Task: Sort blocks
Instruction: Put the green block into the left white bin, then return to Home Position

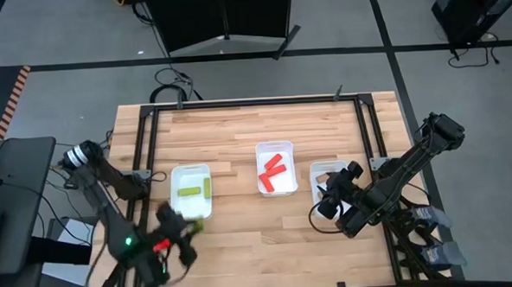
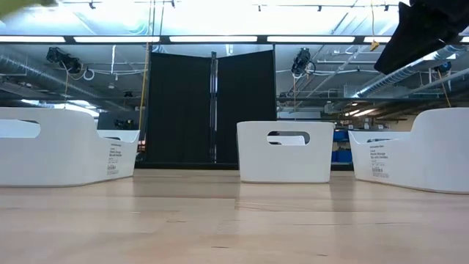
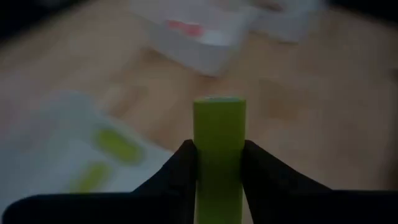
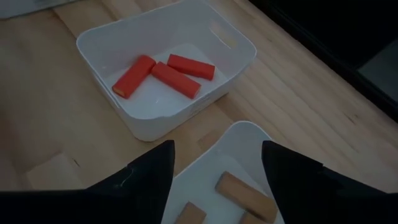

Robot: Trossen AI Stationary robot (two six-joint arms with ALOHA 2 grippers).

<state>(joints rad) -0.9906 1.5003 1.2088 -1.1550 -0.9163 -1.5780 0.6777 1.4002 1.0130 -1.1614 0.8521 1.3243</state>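
Observation:
My left gripper point(image 3: 219, 149) is shut on a yellow-green block point(image 3: 219, 121). It hovers near the near end of the left white tray point(image 1: 191, 175), where two yellow-green blocks point(image 3: 115, 145) lie flat on the floor. Three red blocks point(image 4: 163, 73) lie in the middle tray point(image 1: 274, 148). My right gripper point(image 4: 217, 155) is open above the right tray point(image 4: 249, 134), which holds plain brown blocks point(image 4: 244, 191). Its fingers stand apart and touch nothing. My left gripper pinches the yellow-green block between its two fingers point(image 3: 180, 162), by the long sides near its lower part point(image 3: 219, 163). The fingers lie along the block, and its free end point(image 3: 219, 102) sticks out past the fingertips. The block is lifted clear of the table.
The three white trays stand in a row across the wooden table point(image 1: 238, 127), with bare wood in front of and behind them. A black metal frame point(image 1: 143, 140) runs around the table. In the low view the right arm point(image 2: 425, 29) hangs at the upper right.

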